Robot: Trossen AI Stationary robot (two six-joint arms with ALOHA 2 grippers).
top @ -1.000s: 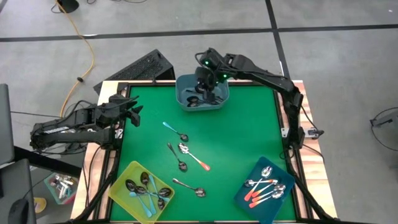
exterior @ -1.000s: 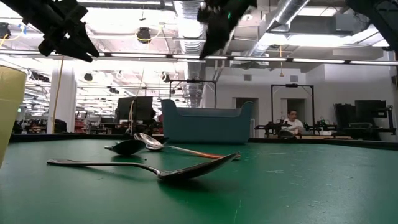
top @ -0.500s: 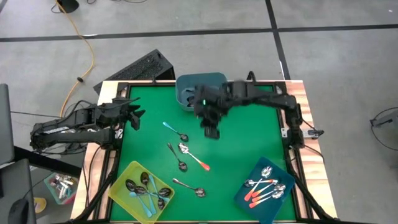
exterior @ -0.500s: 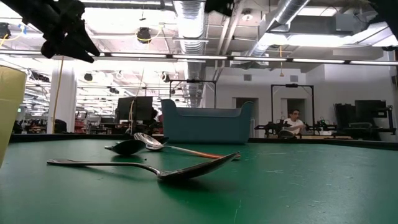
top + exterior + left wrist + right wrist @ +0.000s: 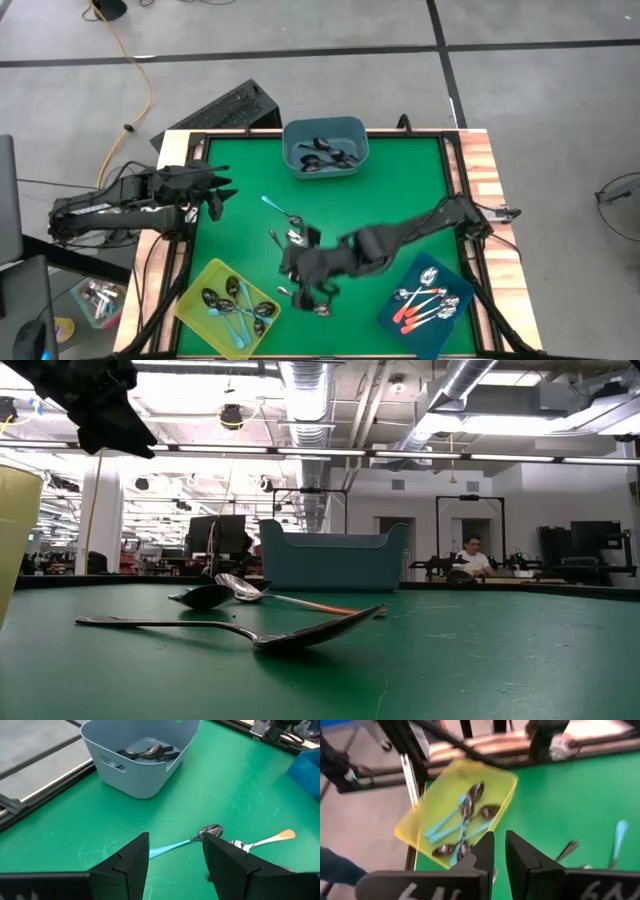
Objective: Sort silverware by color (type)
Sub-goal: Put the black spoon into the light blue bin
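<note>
The right pincer (image 5: 308,277) hangs high over the green worktop (image 5: 400,190), its 2 fingers (image 5: 484,851) drawn close with a narrow gap and nothing between them. Below it lie loose spoons: a dark-handled spoon (image 5: 305,301) nearly under its tip, an orange-handled spoon (image 5: 318,258) and another dark spoon (image 5: 284,252) on its far side, and a blue-handled spoon (image 5: 281,211) farther off toward the left arm. Ahead of the right pincer sits the yellow bin (image 5: 461,812) with blue-handled spoons; the dark blue bin (image 5: 428,305) with orange-handled ones lies behind it. The left pincer (image 5: 218,190) waits at the worktop's edge, partly open and empty, facing the grey-blue bin (image 5: 140,755) of dark spoons.
</note>
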